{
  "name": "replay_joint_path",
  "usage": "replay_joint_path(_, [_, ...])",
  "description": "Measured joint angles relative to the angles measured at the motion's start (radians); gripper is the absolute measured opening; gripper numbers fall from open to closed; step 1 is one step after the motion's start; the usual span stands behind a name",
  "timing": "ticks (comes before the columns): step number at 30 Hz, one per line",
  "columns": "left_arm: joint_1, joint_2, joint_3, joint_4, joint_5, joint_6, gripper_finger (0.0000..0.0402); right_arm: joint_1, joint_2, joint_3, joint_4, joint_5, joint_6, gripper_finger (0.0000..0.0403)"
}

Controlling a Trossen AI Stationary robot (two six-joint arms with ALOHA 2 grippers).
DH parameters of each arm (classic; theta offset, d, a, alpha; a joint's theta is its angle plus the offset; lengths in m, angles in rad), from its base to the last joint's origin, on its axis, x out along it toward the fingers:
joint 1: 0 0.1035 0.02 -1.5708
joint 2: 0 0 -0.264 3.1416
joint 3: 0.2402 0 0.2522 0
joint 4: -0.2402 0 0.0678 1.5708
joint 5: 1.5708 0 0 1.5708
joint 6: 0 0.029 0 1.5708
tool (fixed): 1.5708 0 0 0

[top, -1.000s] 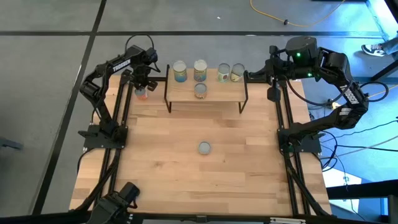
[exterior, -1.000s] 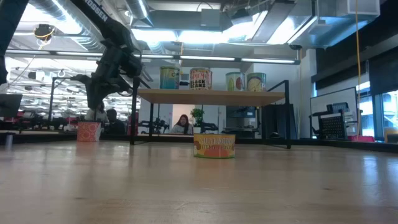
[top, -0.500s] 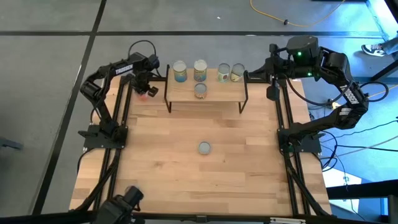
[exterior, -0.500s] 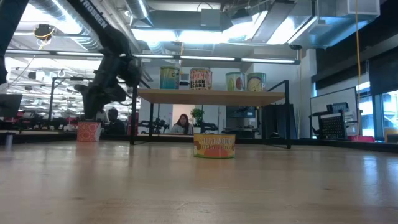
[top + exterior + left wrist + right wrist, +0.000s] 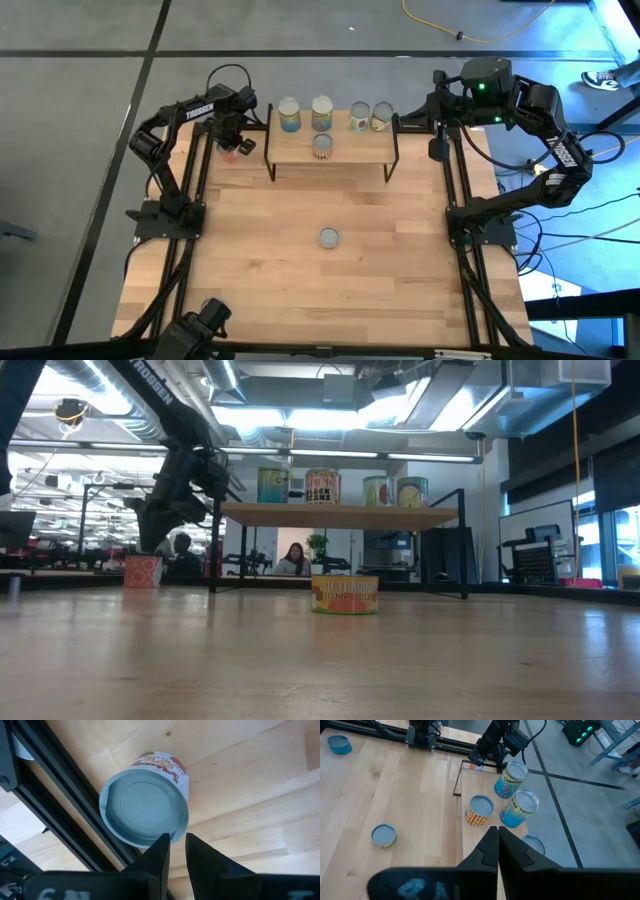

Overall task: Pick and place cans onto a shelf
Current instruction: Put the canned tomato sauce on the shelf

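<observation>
Since a second ago, our left gripper (image 5: 237, 133) lowered toward red can (image 5: 229, 151) beside shelf (image 5: 330, 150); fingers narrowly apart, empty, hovering to grasp. Right gripper (image 5: 437, 150) closed, waiting. Five cans up top.

Your table (image 5: 300, 280): pale wood planks w/ a smooth, faintly glossy finish, knots and grain showing. Shelf (image 5: 345, 150) has the same light wood top on thin matt black metal legs. Cans (image 5: 322, 113) carry dull silvery metal lids and glossy printed paper labels; the red-orange can (image 5: 145, 797) under your left gripper (image 5: 177, 852) shows a smooth, ridged lid, matt grey. Both arms are matt black, plastic or metal, can't tell which. Floor (image 5: 80, 100) around looks like smooth grey concrete.
</observation>
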State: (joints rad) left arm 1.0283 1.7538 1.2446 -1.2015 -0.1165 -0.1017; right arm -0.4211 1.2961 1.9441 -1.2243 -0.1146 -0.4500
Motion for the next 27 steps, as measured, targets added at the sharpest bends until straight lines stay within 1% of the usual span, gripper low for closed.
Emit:
replay_joint_path(6, [0.001, 0.000, -0.015, 0.024, 0.006, -0.020, 0.0053, 0.000, 0.000, 0.000, 0.000, 0.000, 0.000, 0.0005])
replay_joint_path(12, [0.001, 0.000, -0.061, 0.035, 0.005, -0.020, 0.0053, 0.000, 0.000, 0.000, 0.000, 0.001, 0.000, 0.0005])
replay_joint_path(17, [0.001, 0.001, -0.091, 0.053, -0.030, -0.019, 0.0053, 0.000, 0.000, 0.000, 0.000, 0.041, 0.000, 0.0005])
replay_joint_path(21, [0.001, 0.000, -0.097, 0.061, -0.037, -0.019, 0.0052, 0.000, 0.000, 0.000, 0.001, 0.043, 0.002, 0.0005])
replay_joint_path(24, [0.001, 0.000, -0.098, 0.063, -0.061, -0.019, 0.0040, 0.000, 0.000, 0.000, 0.001, 0.043, 0.002, 0.0005])
replay_joint_path(27, [0.001, 0.000, -0.099, 0.066, -0.100, -0.019, 0.0014, 0.000, 0.000, 0.000, 0.001, 0.043, 0.002, 0.0005])
